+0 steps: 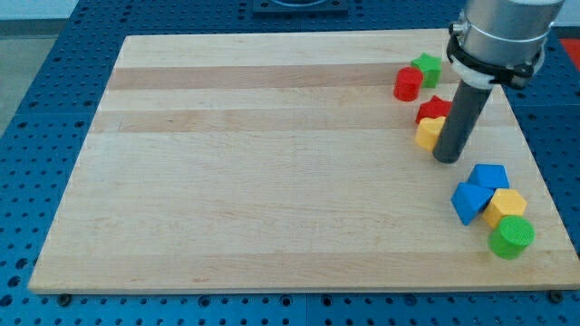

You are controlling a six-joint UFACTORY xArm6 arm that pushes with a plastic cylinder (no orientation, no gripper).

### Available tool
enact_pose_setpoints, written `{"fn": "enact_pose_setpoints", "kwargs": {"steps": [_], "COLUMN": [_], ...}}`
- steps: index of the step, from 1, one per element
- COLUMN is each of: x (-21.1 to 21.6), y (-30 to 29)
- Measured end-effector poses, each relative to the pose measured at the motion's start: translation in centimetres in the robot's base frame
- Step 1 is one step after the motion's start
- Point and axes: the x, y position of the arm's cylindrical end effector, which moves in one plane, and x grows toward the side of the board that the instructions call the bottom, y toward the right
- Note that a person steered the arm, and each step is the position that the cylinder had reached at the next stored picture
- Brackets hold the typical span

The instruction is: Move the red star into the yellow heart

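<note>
The red star (432, 108) lies at the view's right, touching the yellow heart (429, 132) just below it. My tip (446, 159) rests on the board right beside the yellow heart, at its lower right, and the rod hides part of both blocks. The rod rises to the arm's grey collar (494, 41) at the view's top right.
A red cylinder (408, 84) and a green star (427, 66) sit above the red star. At the lower right lie two blue blocks (478, 190), a yellow block (505, 206) and a green cylinder (512, 237). The wooden board (272, 163) lies on a blue perforated table.
</note>
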Motion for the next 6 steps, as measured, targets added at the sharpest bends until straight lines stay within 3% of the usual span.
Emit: {"fn": "enact_pose_setpoints", "kwargs": {"steps": [3, 6], "x": [-6.5, -8.1], "y": [5.3, -2.2]}}
